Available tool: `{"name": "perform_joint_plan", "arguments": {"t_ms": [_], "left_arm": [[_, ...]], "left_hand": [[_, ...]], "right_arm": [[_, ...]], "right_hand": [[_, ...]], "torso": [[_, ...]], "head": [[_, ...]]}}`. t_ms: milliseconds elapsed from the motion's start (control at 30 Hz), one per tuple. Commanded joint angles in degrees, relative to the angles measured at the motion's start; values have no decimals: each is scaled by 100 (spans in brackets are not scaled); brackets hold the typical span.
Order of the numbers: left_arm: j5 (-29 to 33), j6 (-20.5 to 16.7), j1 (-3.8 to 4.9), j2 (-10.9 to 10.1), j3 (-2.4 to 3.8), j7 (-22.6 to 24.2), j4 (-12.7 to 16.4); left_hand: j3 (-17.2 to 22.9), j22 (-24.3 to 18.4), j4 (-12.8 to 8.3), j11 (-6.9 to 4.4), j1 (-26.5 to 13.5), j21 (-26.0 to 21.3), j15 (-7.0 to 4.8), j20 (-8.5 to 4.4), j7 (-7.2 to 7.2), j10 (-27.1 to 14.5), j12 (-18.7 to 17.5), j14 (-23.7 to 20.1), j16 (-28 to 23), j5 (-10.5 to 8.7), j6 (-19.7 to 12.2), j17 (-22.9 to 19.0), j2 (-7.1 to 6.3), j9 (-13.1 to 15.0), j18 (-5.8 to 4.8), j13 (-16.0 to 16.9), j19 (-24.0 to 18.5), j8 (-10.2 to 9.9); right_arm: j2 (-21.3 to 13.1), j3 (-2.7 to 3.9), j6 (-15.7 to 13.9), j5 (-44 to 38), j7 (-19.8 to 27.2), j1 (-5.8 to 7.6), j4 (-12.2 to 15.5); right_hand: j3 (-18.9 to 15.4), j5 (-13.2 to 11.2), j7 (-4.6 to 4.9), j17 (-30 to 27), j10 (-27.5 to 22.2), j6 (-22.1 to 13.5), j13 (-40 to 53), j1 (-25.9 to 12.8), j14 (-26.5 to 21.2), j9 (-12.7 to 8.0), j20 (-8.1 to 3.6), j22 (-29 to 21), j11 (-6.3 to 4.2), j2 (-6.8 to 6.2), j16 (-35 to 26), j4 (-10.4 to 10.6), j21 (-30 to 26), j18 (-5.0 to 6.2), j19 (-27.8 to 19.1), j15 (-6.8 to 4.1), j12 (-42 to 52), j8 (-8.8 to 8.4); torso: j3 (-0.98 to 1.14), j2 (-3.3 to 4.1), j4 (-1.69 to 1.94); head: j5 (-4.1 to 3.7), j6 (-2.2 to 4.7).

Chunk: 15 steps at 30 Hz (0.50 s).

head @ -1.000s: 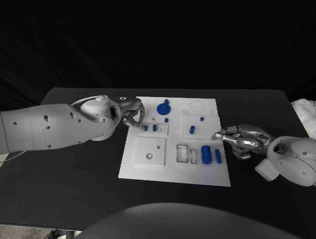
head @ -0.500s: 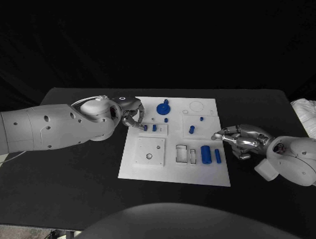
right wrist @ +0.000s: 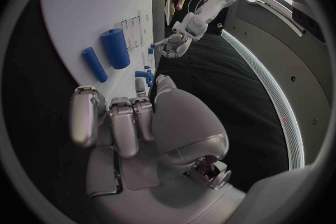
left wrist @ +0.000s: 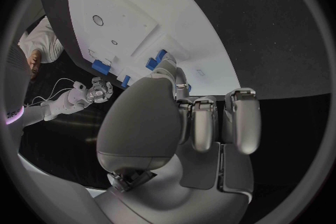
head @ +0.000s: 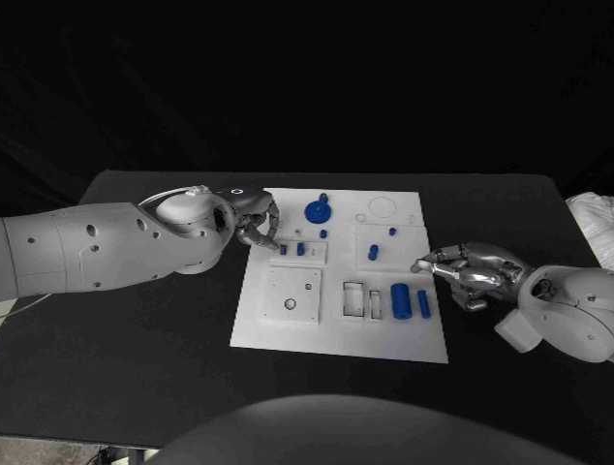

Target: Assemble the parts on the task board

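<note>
The white task board [head: 291, 320] lies in the middle of the black table. My left hand [head: 256, 226] is over the board's left edge. Its fingertips are close to a small blue peg [head: 282, 249] [left wrist: 156, 60] that stands beside a second peg [head: 300, 249]. My right hand [head: 461, 272] [right wrist: 133, 123] hovers just off the board's right edge, fingers curled in with nothing in them. Close to it lie a thick blue cylinder [head: 401, 300] [right wrist: 115, 47] and a thin one [head: 421, 302] [right wrist: 94, 64]. A blue gear-like part [head: 317, 208] sits near the far edge.
More small blue pegs [head: 373, 252] [head: 391, 232] [head: 322, 233] stand mid-board. Open rectangular slots [head: 353, 298] and a raised square plate [head: 291, 294] take up the near half. Something white and crumpled [head: 603, 232] lies at the table's right edge.
My left hand's fingers have crept slightly down toward the small peg. The right hand and the parts have not moved.
</note>
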Motion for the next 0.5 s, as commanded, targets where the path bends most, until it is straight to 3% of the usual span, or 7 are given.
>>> {"name": "perform_joint_plan", "arguments": {"t_ms": [33,500], "left_arm": [[32,-13,-3,12,4,-50,2],[35,32,-5,10,4,-32,1]], "left_hand": [[30,1325,-8,-13,-31,-39,21,16,21,607,14,603,14,23,-36,1508,27,-8,51,1509,333,-29],[-5,1314,-2,-2,-15,-73,27,24,33,607,14,603,14,-4,-32,1508,-62,-1,58,1509,319,-28]], "right_arm": [[6,-1,106,-35,11,-6,3],[9,-1,105,-35,12,-10,-1]], "right_hand": [[35,20,1,1507,896,-31,341,80,598,-6,-12,1068,-285,43,20,10,5,-14,25,-49,-20,-23],[43,24,1,1507,896,-34,341,85,598,-6,-12,1069,-285,38,20,7,7,-14,28,-49,-20,-24]], "torso": [[-1,0,-3],[1,-1,-5]], "head": [[3,0],[17,0]]}}
